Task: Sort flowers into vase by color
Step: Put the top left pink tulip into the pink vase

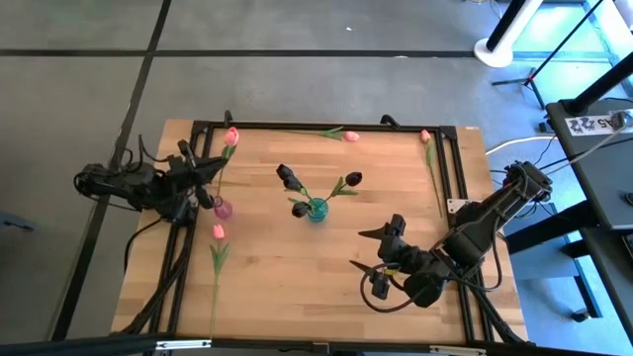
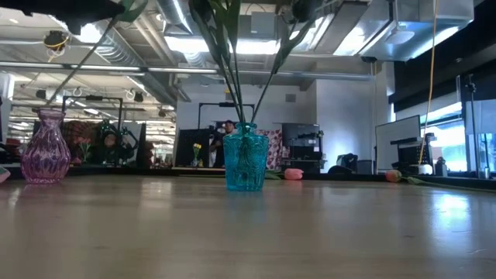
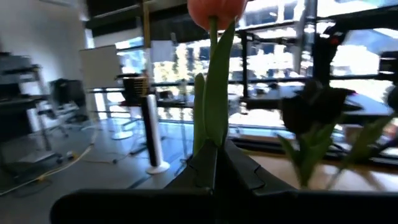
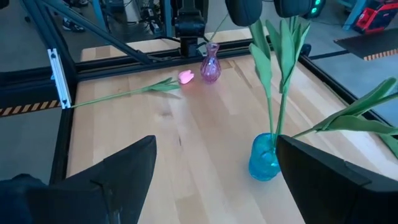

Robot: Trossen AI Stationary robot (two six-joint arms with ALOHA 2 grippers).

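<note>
My left gripper is shut on a pink tulip, whose stem slants down to the mouth of the purple vase. The teal vase stands mid-table with four dark tulips in it. Three more pink tulips lie flat: one near the purple vase, one at the far edge, one toward the right edge. My right gripper hangs open to the near right of the teal vase. My left gripper pinches the pink tulip by its green stem and leaf, below the head, between the two fingers. The fingers come level from the table's left, across the stem. The tulip stands tilted, and its lower end reaches the purple vase's mouth.
A black metal frame runs along the table's far, left and right sides. Bare wood lies between the teal vase and the near edge. The right arm crosses the middle of the table's right edge.
</note>
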